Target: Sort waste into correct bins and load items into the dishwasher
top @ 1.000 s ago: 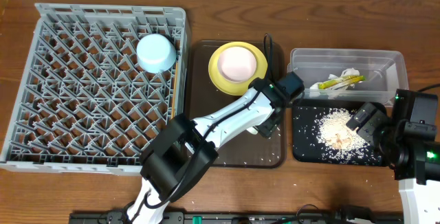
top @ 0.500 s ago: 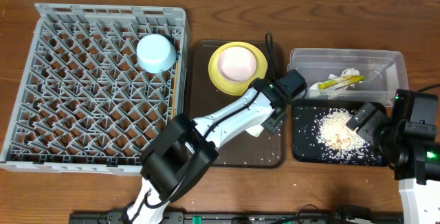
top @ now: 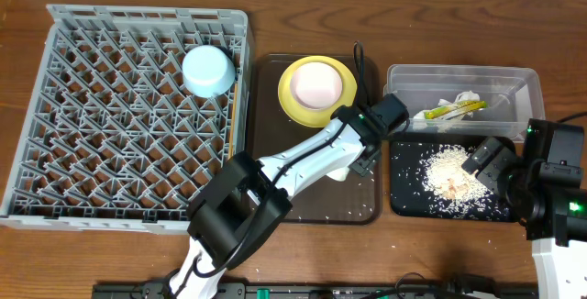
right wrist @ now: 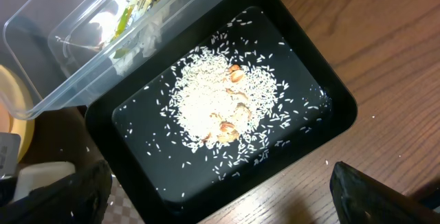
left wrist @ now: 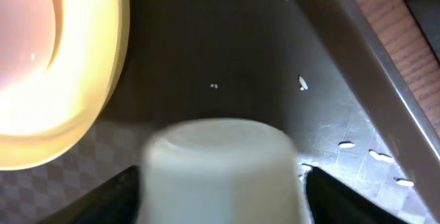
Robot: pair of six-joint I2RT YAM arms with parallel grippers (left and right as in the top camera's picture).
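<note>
My left gripper (top: 359, 163) (left wrist: 220, 200) is over the brown tray, with a finger on each side of an upside-down white cup (left wrist: 220, 162) (top: 337, 172), not yet shut on it. The yellow plate (top: 316, 88) (left wrist: 48, 80) lies just behind it on the same tray. The light blue bowl (top: 207, 70) sits in the grey dish rack (top: 92, 116), and the chopsticks (top: 233, 120) lie along the rack's right edge. My right gripper (top: 486, 160) (right wrist: 223, 196) is open and empty over the black tray (top: 405, 198) (right wrist: 330, 107), which holds rice and food bits (top: 449, 171) (right wrist: 223, 104).
The clear tub (top: 525, 86) (right wrist: 41, 25) behind the black tray holds the snack wrapper (top: 454, 108) and white paper (top: 468, 96). The brown tray (top: 275, 152) carries scattered rice grains (left wrist: 344, 143). A few grains lie on the table in front.
My left gripper has shifted very slightly on the brown tray around the cup. The right arm has not moved.
</note>
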